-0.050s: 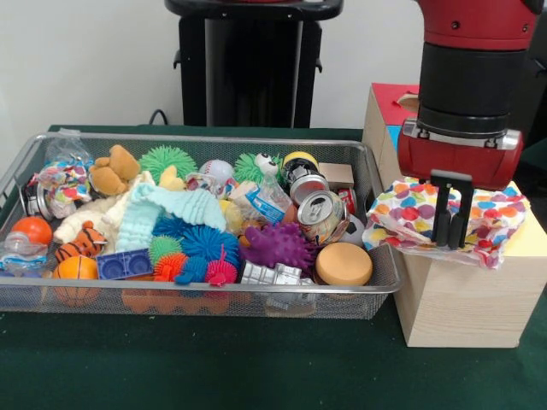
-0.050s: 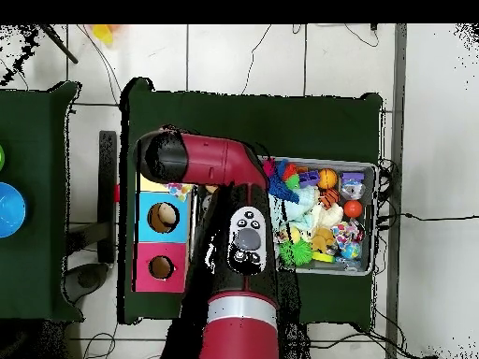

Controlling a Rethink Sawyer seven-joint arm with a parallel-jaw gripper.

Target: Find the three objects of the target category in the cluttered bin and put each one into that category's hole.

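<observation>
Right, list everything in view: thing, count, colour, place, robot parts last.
Wire bin: one, silver, on the green table.
Spiky balls: several, purple, blue, green, pink, bin's middle.
Cans: two, silver, bin's right.
Plush bear: one, tan, bin's left.
Orange balls: two, bin's left end.
Round sponge: one, tan, bin's near right corner.
Wooden box: one, beside the bin.
Spotted bag: one, multicoloured, on the box.
Gripper: black, shut on the bag.
</observation>
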